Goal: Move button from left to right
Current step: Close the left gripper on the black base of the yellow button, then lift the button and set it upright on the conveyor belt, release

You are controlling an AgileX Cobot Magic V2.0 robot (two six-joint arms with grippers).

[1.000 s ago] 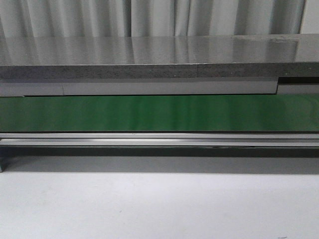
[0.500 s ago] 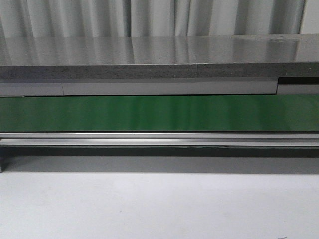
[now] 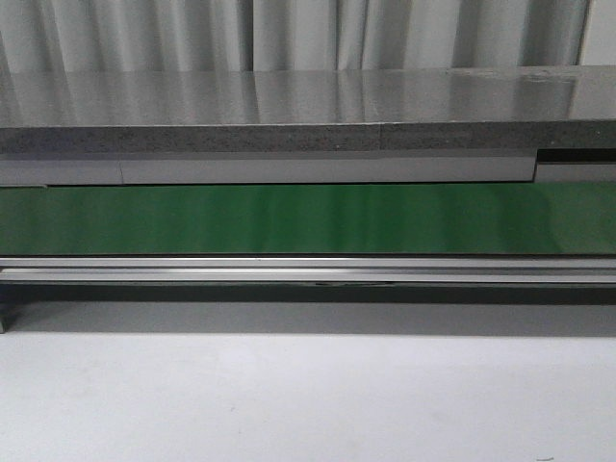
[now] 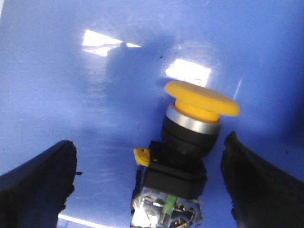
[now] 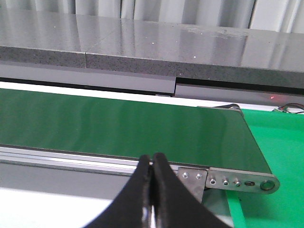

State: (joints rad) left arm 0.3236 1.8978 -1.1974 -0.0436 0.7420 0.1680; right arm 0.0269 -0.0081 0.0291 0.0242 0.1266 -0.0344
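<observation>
the front view shows a long green conveyor belt [image 3: 308, 219] running left to right across the scene, with a silver aluminium rail [image 3: 308, 269] along its near edge and a dark grey speckled stone counter [image 3: 289, 111] beyond its far edge. pale pleated curtains [image 3: 289, 34] hang behind the counter, and a plain white tabletop [image 3: 308, 399] fills the near part of the scene. neither arm nor the button appears in this view.

in the left wrist view, the small push-button switch with a round orange-yellow mushroom cap [image 4: 183, 147] lies tilted on a glossy blue surface [image 4: 95, 85]. below the cap sit a silver collar and a black boxy body, with a small yellow tab at its side and a clear contact block at the end. the left gripper [image 4: 152, 190] is spread wide, its two black fingers [image 4: 38, 185] on either side of the switch and apart from it, so it holds nothing.

in the right wrist view, the right gripper [image 5: 152, 166] has its two black fingers pressed together with nothing between them. it hangs over the near rail close to the right end of the belt, where a metal end bracket with bolts [image 5: 237, 182] sits against a bright green mat [image 5: 280, 161].
</observation>
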